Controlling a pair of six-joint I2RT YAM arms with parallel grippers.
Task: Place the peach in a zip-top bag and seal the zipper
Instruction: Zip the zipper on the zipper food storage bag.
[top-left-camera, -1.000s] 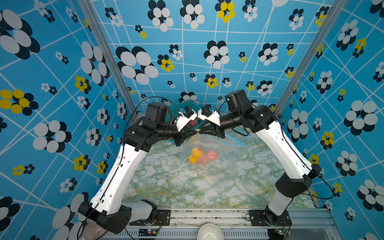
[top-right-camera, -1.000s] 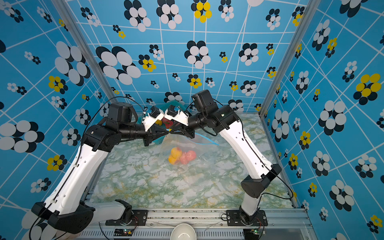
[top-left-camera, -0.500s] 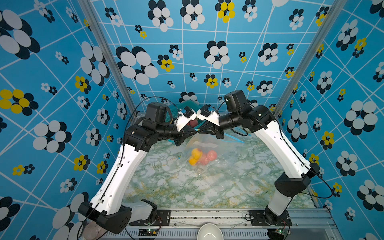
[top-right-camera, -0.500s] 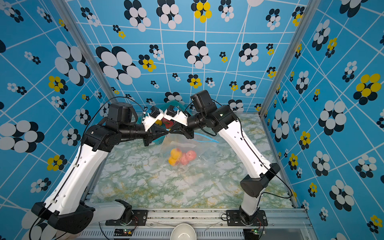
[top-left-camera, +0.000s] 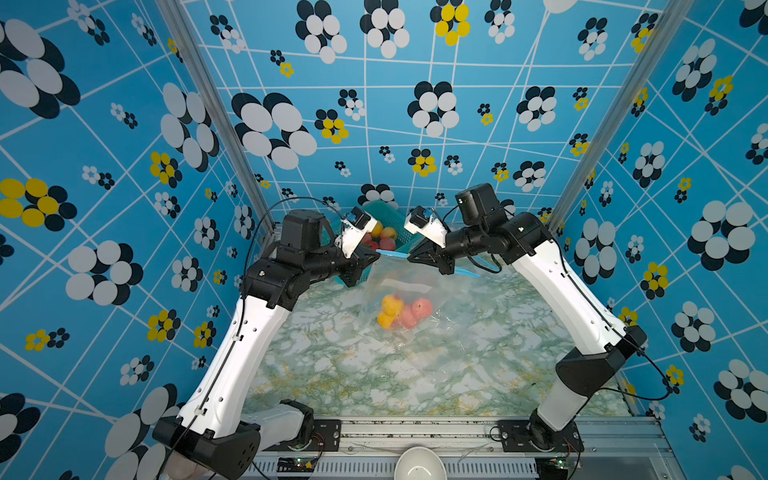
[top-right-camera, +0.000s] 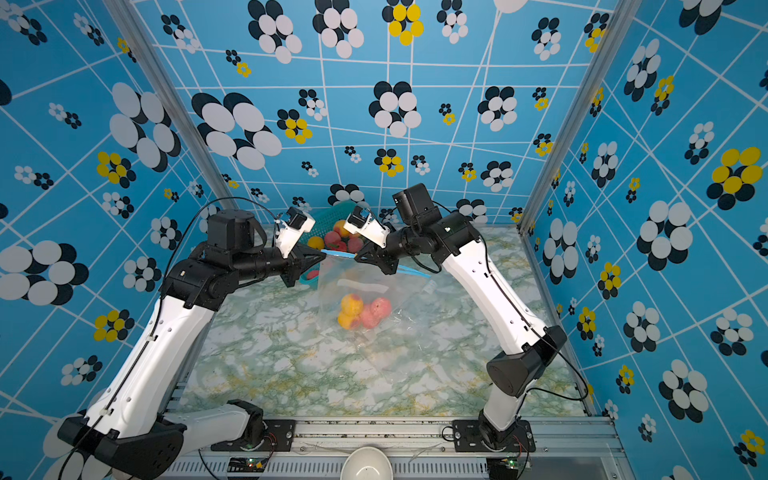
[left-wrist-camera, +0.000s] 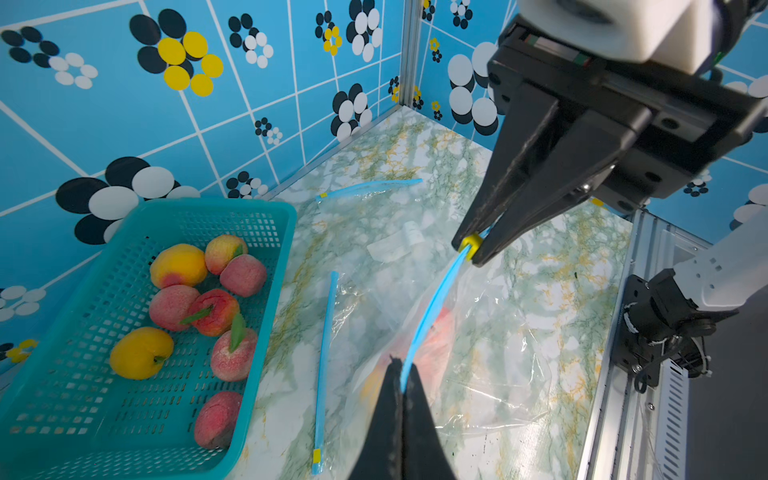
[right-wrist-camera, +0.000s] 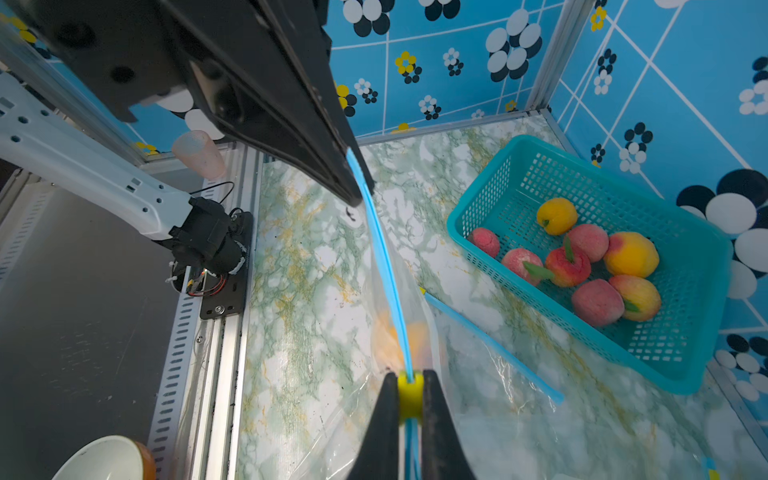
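A clear zip-top bag hangs between my two grippers above the marble table, and yellow and pink peaches lie in its bottom in both top views. My left gripper is shut on one end of the bag's blue zipper strip. My right gripper is shut on the yellow slider farther along the strip. In the top views the left gripper and the right gripper point at each other, a short gap apart.
A teal basket holding several peaches stands at the back of the table. Other zip-top bags with blue strips lie flat beside it. A white bowl sits at the front rail, a pink cup by the left arm's base.
My right gripper's jaws have closed onto the yellow slider. The left gripper has kept its hold, and the bag still hangs in about the same place.
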